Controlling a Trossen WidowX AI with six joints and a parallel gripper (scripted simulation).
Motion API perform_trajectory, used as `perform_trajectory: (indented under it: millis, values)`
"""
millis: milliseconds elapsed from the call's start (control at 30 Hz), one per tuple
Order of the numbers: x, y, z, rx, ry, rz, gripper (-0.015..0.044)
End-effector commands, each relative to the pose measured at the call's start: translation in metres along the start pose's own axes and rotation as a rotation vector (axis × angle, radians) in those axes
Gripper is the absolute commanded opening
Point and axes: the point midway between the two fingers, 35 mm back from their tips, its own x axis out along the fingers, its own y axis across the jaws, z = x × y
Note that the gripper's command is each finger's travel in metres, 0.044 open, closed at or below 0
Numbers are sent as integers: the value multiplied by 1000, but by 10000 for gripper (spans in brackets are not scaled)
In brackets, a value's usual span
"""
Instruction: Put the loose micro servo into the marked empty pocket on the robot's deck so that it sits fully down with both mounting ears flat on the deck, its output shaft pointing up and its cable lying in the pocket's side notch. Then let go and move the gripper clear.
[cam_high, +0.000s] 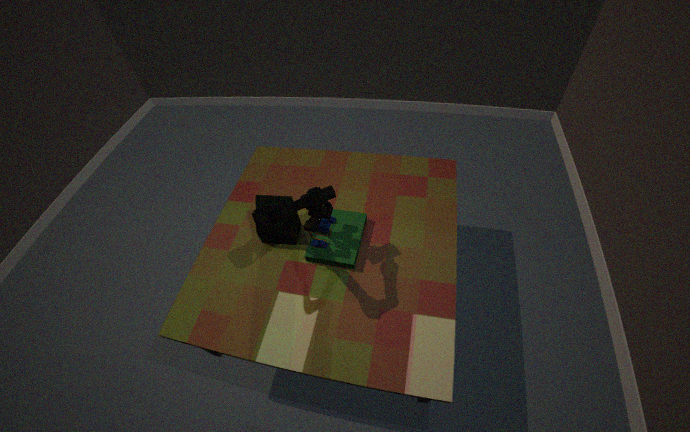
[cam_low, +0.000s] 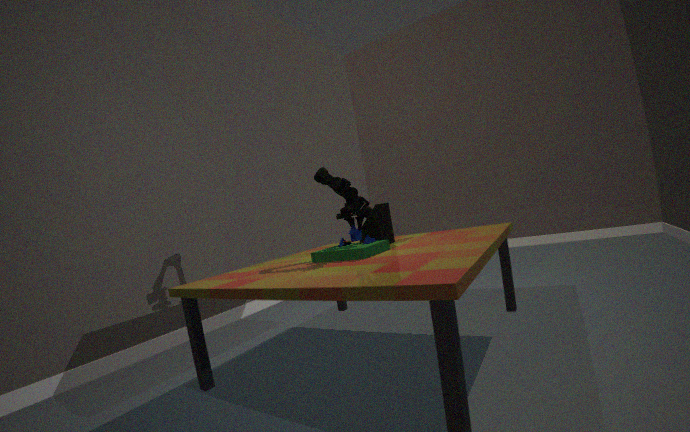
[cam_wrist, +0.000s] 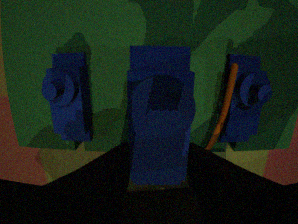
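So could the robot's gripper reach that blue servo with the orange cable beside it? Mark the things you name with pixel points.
Probably not right now: the gripper (cam_high: 324, 225) (cam_low: 355, 228) (cam_wrist: 157, 149) is already holding another blue servo (cam_high: 324, 226) (cam_low: 354, 234) (cam_wrist: 159, 130).

No text, label, brand, number or sign can be read in any of the three views, which are dim and grainy.
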Motion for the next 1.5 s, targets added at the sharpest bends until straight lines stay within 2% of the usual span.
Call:
perform_trajectory:
  millis: [0,733,1467]
  values:
    - [6,0,1,-5,-7,-5,0]
    - [8,-1,2,-5,-7,-5,0]
    - [27,-1,2,-5,-7,-6,0]
